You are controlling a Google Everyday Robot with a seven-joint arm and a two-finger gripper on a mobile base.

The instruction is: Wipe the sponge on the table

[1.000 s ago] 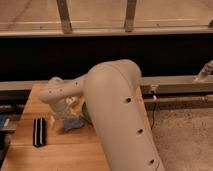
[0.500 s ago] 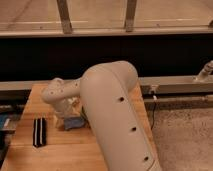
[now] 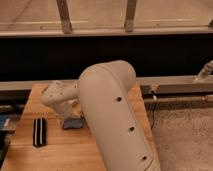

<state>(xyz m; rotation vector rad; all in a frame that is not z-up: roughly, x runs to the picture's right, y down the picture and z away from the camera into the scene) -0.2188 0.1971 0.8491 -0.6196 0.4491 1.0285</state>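
Observation:
The sponge (image 3: 73, 123), a small blue-grey pad, lies on the light wooden table (image 3: 55, 150) left of centre. My gripper (image 3: 70, 113) comes down from the white wrist right over the sponge's top edge and seems to touch it. My large white arm (image 3: 112, 115) sweeps across the middle of the view. It hides the right half of the table.
A black-and-white striped oblong (image 3: 39, 131) lies on the table left of the sponge. Something blue (image 3: 4, 123) sits past the table's left edge. A dark rail and wall run behind the table. Speckled floor and a thin cable (image 3: 152, 107) are to the right.
The wrist has dropped lower onto the sponge and the arm has swung left, now covering the green thing seen behind it earlier. The sponge has hardly shifted.

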